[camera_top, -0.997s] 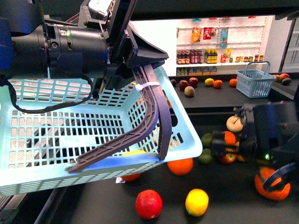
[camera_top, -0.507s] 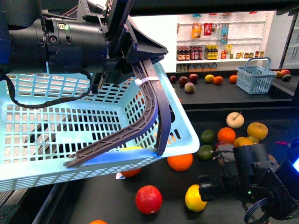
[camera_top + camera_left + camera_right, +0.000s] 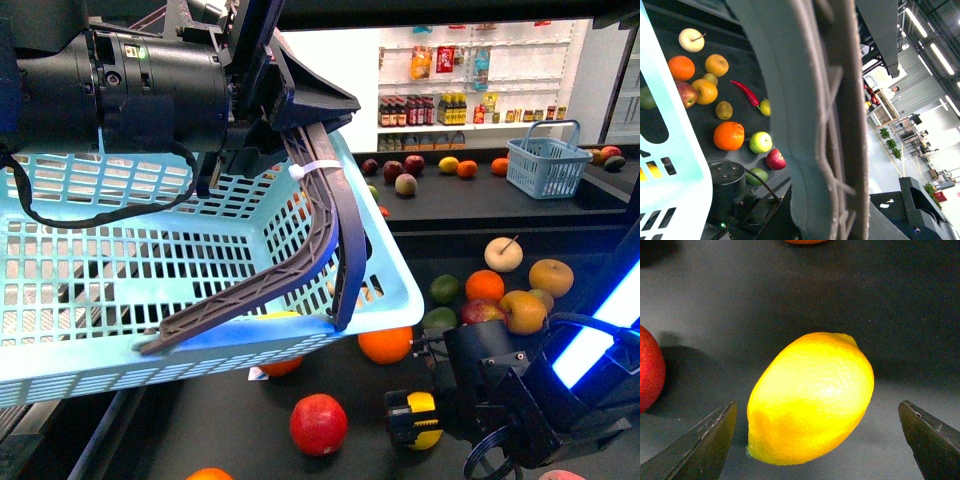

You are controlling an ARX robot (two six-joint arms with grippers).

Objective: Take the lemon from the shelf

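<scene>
— Whereabouts of the yellow oval lemon (image 3: 812,397)?

— Down on the near tray of the black metal tiered shelf (image 3: 365,400), lying on its side on the matte surface. Just right of a round red fruit (image 3: 319,425), and nearer than a round orange (image 3: 385,345).

— And the right gripper (image 3: 816,440)?

— Spread wide around the lemon, one dark fingertip on either side, with a clear gap to the peel on both sides in the right wrist view. Gripping nothing. From the front, low over the tray and partly hiding the lemon.

— Left gripper (image 3: 300,125)?

— Up at the left, clamped on the dark grey ribbed handle (image 3: 325,240) of a light-blue slotted plastic basket (image 3: 120,300), held tilted above the left part of the tray. White zip tie (image 3: 315,168) around the handle at the basket's rim.

— Anything from the left wrist view?

— Mostly blurred handle, close to the lens. Beyond it, loose fruit on the black tray, among it a red chilli pepper (image 3: 746,93).

— Further back?

— A farther tier of the shelf with more fruit, plus a small blue basket (image 3: 545,165) at the far right.
</scene>
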